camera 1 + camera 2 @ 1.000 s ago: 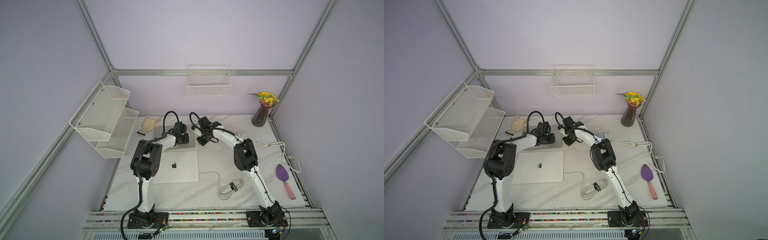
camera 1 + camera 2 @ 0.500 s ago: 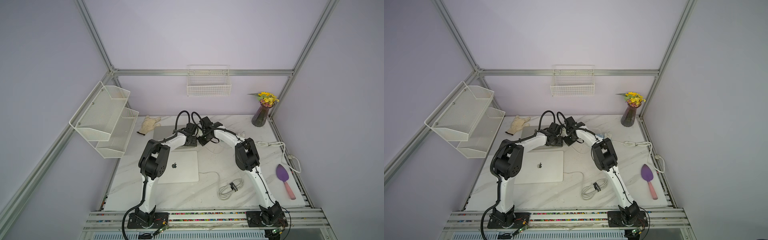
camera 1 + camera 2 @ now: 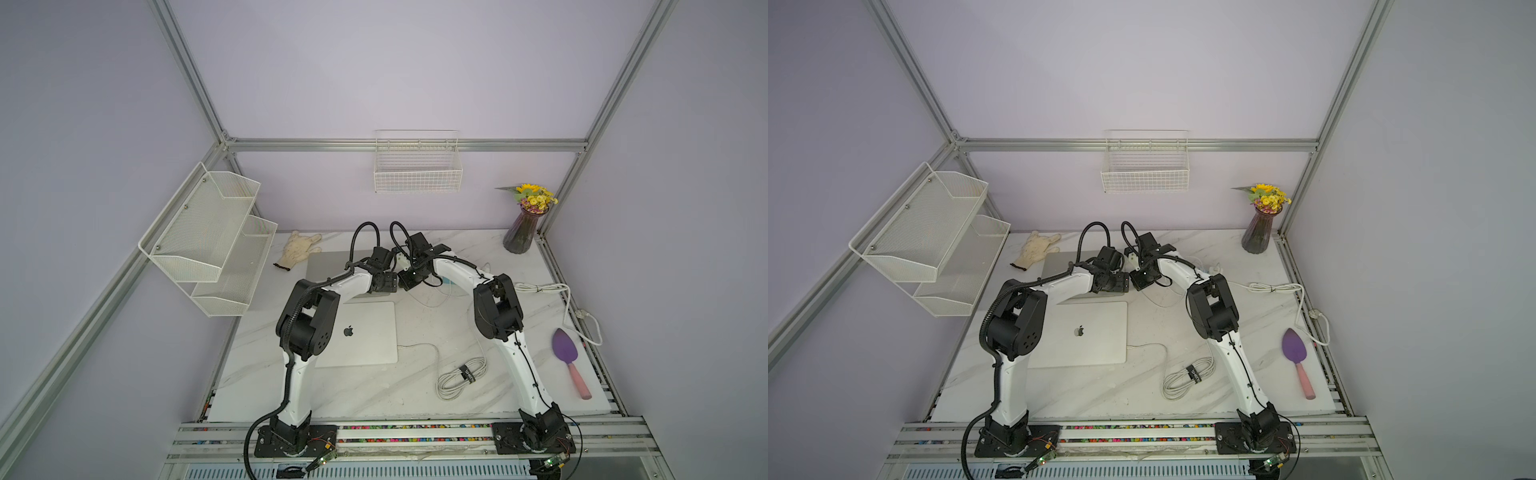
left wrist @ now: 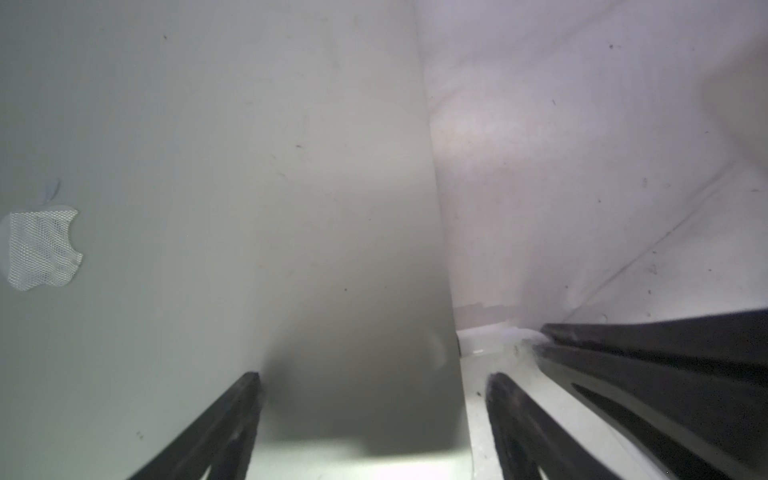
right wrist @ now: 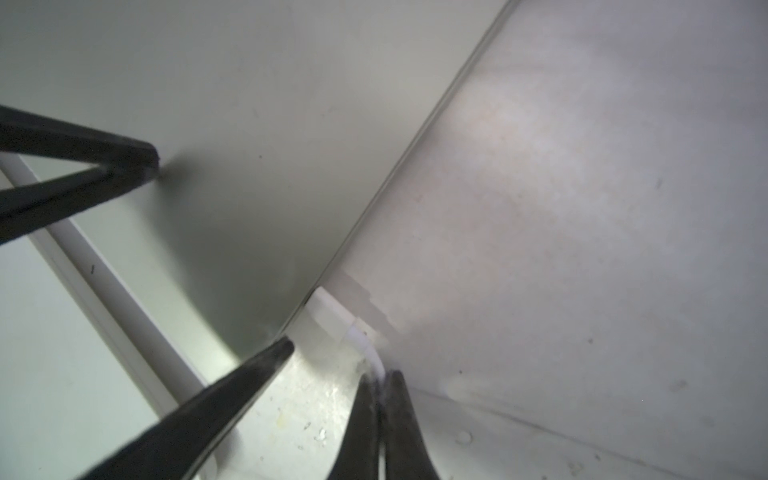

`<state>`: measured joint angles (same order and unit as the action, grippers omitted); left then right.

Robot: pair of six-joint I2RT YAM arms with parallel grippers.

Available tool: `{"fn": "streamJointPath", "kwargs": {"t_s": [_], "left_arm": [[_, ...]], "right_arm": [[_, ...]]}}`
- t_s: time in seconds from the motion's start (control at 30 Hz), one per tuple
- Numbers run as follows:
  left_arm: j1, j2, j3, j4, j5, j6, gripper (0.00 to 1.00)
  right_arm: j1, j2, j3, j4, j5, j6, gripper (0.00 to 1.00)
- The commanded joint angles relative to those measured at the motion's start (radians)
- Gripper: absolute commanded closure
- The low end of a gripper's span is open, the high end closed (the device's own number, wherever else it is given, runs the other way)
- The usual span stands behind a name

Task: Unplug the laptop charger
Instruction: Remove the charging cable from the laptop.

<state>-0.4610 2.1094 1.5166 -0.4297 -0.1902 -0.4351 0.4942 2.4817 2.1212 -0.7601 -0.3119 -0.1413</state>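
In a top view the far grey laptop lies at the rear of the tabletop. Left wrist view: my left end effector stands apart, one finger over the lid, one past its edge. Right wrist view: my right end effector is pinched on the charger cable just behind the white plug, seated in the laptop's side. Gripped, not yet pulled; next, I judge, a release and a fresh grip, left hovering open.

You've got a white glove upper left on the counter, a purple vase with yellow flowers far right, a purple trowel lower right, plus a wire basket and a mesh shelf on the walls.
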Motion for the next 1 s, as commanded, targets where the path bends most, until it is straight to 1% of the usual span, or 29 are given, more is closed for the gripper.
{"fn": "streamJointPath", "kwargs": {"t_s": [0.0,0.07,0.23,0.33,0.5,0.57,0.63,0.67,0.8,0.9,0.97], "left_arm": [[-0.005,0.063,-0.017,-0.109,0.010,-0.032,0.12],[-0.010,0.070,-0.009,-0.133,-0.005,-0.031,0.09],[-0.039,0.063,-0.022,-0.167,-0.105,-0.031,0.11],[-0.042,0.073,-0.015,-0.195,-0.112,-0.024,0.13],[-0.041,0.089,-0.042,-0.190,-0.126,-0.024,0.14],[-0.036,0.095,-0.047,-0.189,-0.126,-0.033,0.18],[-0.030,0.094,-0.067,-0.173,-0.127,-0.035,0.32],[-0.028,0.095,-0.076,-0.165,-0.126,-0.032,0.35],[-0.009,0.100,-0.101,-0.143,-0.095,-0.018,0.39],[-0.001,0.083,-0.134,-0.112,-0.082,-0.016,0.38],[0.001,0.079,-0.142,-0.107,-0.080,-0.014,0.36]], "right_arm": [[-0.006,-0.045,-0.021,0.027,-0.013,0.020,1.00],[-0.008,-0.050,-0.023,0.031,-0.017,0.025,1.00],[-0.010,-0.059,-0.027,0.040,-0.012,0.034,1.00],[-0.011,-0.061,-0.027,0.044,-0.003,0.040,1.00],[-0.016,-0.073,-0.050,0.059,0.016,0.048,1.00],[-0.017,-0.081,-0.067,0.066,0.033,0.049,1.00],[-0.020,-0.092,-0.085,0.070,0.046,0.049,1.00],[-0.021,-0.098,-0.093,0.074,0.056,0.046,1.00],[-0.026,-0.118,-0.128,0.084,0.080,0.040,1.00],[-0.029,-0.123,-0.140,0.084,0.086,0.042,1.00],[-0.035,-0.124,-0.142,0.085,0.092,0.052,1.00]]}}
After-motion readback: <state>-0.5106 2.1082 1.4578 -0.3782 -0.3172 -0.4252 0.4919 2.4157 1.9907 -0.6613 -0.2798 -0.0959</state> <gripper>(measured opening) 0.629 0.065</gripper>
